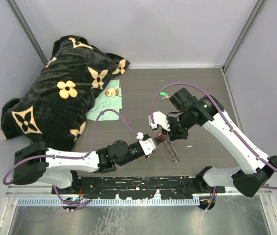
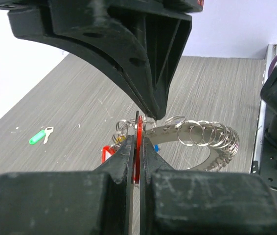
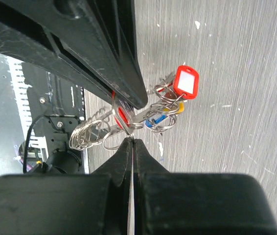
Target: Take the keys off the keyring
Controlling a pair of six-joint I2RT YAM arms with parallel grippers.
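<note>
— While it's held near the tabletop's (image 1: 197, 93) front edge, how does the keyring (image 1: 171, 152) handle?
— Stiff, light, slippery metal, likely. Left claw (image 2: 137, 146) clenched on red key tag (image 2: 139, 128); right claw (image 3: 132, 143) pinches keyring rim. Tags grip best.

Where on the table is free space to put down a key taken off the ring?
Bare wood lies between the green cloth and the green-tagged key, and along the back edge right of the blanket. The centre is crowded: the left gripper and right gripper meet at the keyring.
</note>
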